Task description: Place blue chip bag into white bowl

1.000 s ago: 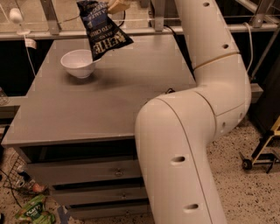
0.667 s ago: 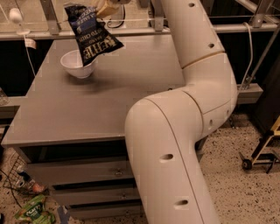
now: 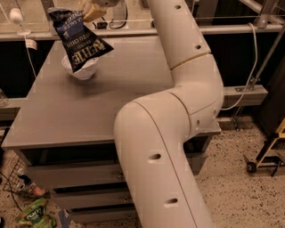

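The blue chip bag [image 3: 79, 41], dark blue with white "KETTLE" lettering, hangs from my gripper [image 3: 91, 10] at the top left of the camera view. The gripper is shut on the bag's upper edge. The bag dangles tilted, directly over the white bowl [image 3: 81, 70], and covers most of it. Only the bowl's lower rim and side show below the bag. The bowl stands on the far left part of the grey table [image 3: 102, 111]. I cannot tell whether the bag's lower corner touches the bowl.
My large white arm [image 3: 178, 116] fills the centre and right of the view, over the table's right side. Drawers [image 3: 71, 178] sit under the tabletop. Green litter [image 3: 33, 216] lies on the speckled floor at lower left. A cart wheel [image 3: 254, 165] stands at right.
My gripper has carried the bag leftwards from right of the bowl until it hangs over the bowl. The bowl has not moved.
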Controlling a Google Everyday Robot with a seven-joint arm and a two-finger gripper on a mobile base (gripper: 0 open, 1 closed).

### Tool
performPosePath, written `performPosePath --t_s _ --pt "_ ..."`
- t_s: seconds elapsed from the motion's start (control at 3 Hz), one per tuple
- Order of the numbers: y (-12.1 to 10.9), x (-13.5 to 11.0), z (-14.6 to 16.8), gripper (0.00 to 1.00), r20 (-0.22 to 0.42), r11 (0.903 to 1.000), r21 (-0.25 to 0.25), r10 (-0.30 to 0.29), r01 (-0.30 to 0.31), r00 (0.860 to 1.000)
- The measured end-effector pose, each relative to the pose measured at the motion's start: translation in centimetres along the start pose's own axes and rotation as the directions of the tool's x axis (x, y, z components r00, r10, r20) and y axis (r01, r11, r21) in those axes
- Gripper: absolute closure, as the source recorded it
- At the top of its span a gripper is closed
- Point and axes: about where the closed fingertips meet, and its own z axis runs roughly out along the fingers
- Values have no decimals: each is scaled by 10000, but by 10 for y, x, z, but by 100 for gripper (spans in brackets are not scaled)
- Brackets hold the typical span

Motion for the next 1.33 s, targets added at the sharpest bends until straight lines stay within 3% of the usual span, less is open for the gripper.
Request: performPosePath --t_s 0.33,1.33 --pt "-1 -6 9 100 95 9998 -70 -191 191 9998" --pt "11 22 36 100 -129 9980 -380 492 -497 9987"
